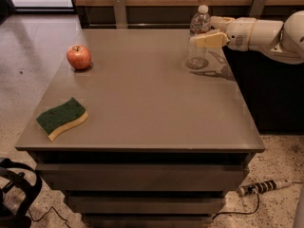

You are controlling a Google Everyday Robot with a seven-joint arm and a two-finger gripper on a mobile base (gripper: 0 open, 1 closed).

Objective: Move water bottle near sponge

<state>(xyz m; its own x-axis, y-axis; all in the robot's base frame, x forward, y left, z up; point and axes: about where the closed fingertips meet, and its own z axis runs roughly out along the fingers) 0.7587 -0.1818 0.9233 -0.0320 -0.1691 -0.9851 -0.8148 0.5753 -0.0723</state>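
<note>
The water bottle (198, 44), clear and ribbed with a white cap, stands upright on the table (142, 108) at the far right. My gripper (203, 32) reaches in from the right at the bottle's mid-height and sits right at the bottle, partly in front of it. The sponge (62, 118), dark green on top and yellow underneath, lies flat near the table's front left corner, far from the bottle and the gripper.
A red apple (79, 57) stands at the table's far left. A wooden wall panel with metal brackets (119, 9) runs behind the table. A black bag (14, 194) and a cable with a plug (261, 187) lie on the floor.
</note>
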